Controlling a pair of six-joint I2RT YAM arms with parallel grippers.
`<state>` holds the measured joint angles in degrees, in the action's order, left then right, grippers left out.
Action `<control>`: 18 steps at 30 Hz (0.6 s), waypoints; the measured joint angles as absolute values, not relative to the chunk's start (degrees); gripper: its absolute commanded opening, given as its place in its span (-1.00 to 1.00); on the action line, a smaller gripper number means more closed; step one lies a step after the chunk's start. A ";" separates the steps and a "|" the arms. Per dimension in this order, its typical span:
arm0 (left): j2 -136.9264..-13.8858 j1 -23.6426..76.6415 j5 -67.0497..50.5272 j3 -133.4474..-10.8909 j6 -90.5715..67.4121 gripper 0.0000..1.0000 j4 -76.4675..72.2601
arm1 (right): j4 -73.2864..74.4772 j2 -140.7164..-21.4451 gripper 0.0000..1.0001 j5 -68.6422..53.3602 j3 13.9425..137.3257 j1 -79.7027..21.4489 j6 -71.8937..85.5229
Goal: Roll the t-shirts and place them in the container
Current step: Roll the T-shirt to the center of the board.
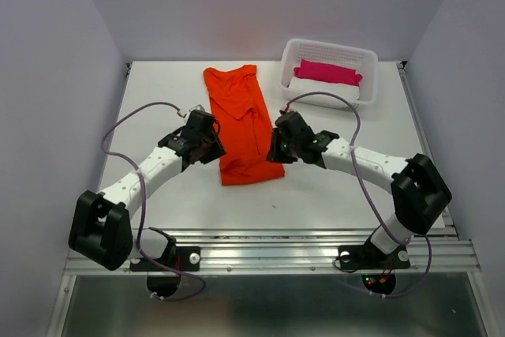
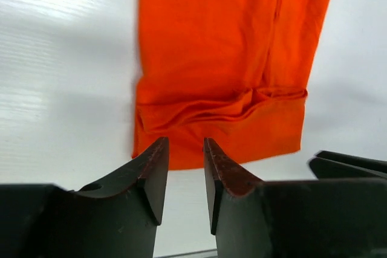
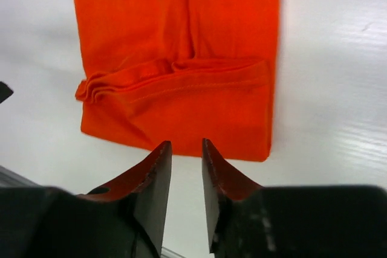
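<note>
Folded orange t-shirt [image 1: 241, 128] lies lengthwise mid-desk, left end effector [image 2: 186, 143] and right end effector [image 3: 186, 144] narrowly apart, empty, at its near hem; roll seemingly unstarted, next needs pinching that hem.

Two arms, white links w/ black joints.
L arm [image 1: 146, 171] & R arm [image 1: 371, 162]: white tube-like links, big boxy black shoulder blocks [image 1: 100, 228], black wrist housings. A thin lilac-grey cable [image 1: 150, 103] loops along each arm. Black bases [image 1: 166, 256] w/ pale round caps; tiny red & green lights [image 1: 371, 280] by the R one. L gripper [image 2: 184, 143] & R gripper [image 3: 185, 144]: matte black bodies. Fingers [image 2: 151, 173] are black, wedge-shaped, tapering to tips, reddish-brown along inner edges, fine scuffs.
</note>
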<state>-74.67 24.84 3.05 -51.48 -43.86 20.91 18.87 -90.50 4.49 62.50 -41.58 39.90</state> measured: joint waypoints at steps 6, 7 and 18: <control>-74.11 28.97 1.23 -50.61 -44.93 -0.12 20.97 | 18.96 -96.18 -0.55 -0.51 65.32 -47.51 38.15; -73.71 28.82 1.37 -50.19 -45.21 -0.10 21.06 | 18.74 -98.21 -0.56 -1.87 66.54 -48.49 37.71; -67.22 26.46 3.07 -48.82 -47.11 -0.03 24.91 | 17.54 -110.32 -0.57 -6.24 75.81 -49.93 36.36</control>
<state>-67.22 26.46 3.07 -48.82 -47.11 24.91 17.54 -110.32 -6.24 75.81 -49.93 36.36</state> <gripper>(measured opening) 0.473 0.216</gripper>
